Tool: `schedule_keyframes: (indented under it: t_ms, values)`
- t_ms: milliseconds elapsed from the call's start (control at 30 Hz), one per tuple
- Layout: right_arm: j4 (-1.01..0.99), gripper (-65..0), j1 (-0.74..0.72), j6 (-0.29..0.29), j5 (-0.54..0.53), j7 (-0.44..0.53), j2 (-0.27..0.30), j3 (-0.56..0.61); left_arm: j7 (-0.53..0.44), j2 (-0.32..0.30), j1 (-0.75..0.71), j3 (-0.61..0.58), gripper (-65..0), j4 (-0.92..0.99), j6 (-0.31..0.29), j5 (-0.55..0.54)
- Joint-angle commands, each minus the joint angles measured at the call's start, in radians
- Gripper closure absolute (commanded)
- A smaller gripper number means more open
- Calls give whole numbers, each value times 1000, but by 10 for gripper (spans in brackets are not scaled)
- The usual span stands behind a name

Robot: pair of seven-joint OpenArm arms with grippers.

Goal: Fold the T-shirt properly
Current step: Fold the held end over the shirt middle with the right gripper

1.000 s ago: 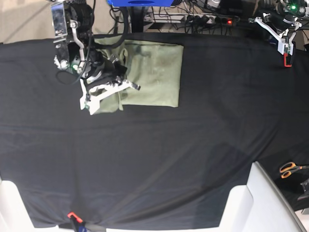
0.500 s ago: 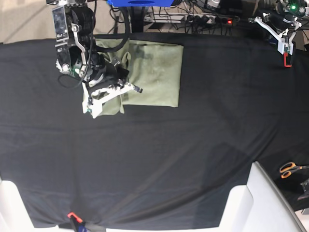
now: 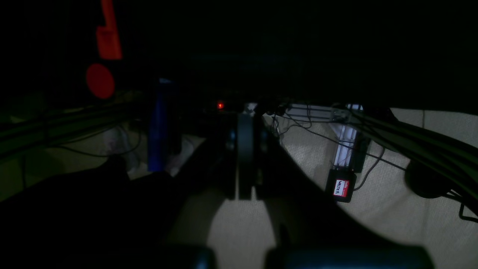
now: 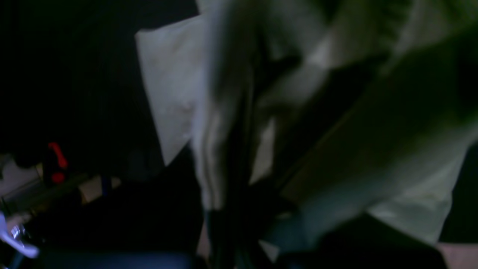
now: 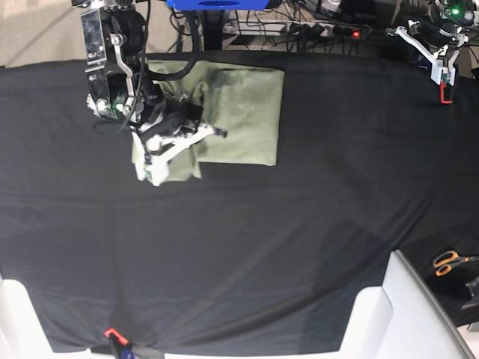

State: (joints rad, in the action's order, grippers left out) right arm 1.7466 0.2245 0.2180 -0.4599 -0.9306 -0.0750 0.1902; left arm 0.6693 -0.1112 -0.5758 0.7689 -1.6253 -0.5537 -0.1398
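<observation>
The pale sage-green T-shirt (image 5: 243, 112) lies folded into a rough rectangle at the back left of the black table cloth (image 5: 262, 247). My right gripper (image 5: 184, 144) is low over the shirt's left part, where a loose flap is bunched under it. In the blurred right wrist view the pale cloth (image 4: 392, 168) hangs close around the dark fingers (image 4: 231, 157), so the gripper looks shut on it. My left gripper (image 5: 443, 81) sits at the far back right corner, away from the shirt. In the dark left wrist view it (image 3: 244, 160) looks shut and empty.
Orange-handled scissors (image 5: 449, 262) lie off the cloth's right edge. White blocks (image 5: 389, 314) stand at the front right and front left corners. A red clamp (image 5: 112, 333) holds the front edge. Cables and a blue frame (image 5: 217, 4) run behind the table.
My right gripper has moved to the right and slightly forward, drawing the shirt's left flap with it over the folded part. The left arm has not moved.
</observation>
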Motion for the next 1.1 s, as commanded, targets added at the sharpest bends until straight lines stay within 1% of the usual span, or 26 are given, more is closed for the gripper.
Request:
schedule_keyframes:
  t_ms: [0, 233, 300, 400, 467, 567, 1067]
  values:
    - [17, 0, -14, -21, -10, 8, -7, 4, -10, -14, -6, 5, 0, -11, 4, -5]
    - [17, 0, -26, -27, -10, 8, -12, 2, -10, -14, 12, 5, 0, -7, 4, -2]
    - [16, 0, -27, -24, -10, 8, -12, 2, -10, -14, 21, 5, 0, 0, 4, 32]
    - [16, 0, -27, -24, -10, 2, -13, 1, -10, -8, 47, 4, 0, 6, 4, 110]
    - [16, 0, -30, -24, -12, -28, -13, -1, -10, -6, 55, 4, 0, 7, 4, 142]
    - [16, 0, -46, -24, -12, -66, -13, -4, -10, -6, 56, 4, 0, 4, 4, 148]
    - [16, -3, -47, -24, -12, -66, -13, -1, -10, -6, 58, 4, 0, 0, 2, 147]
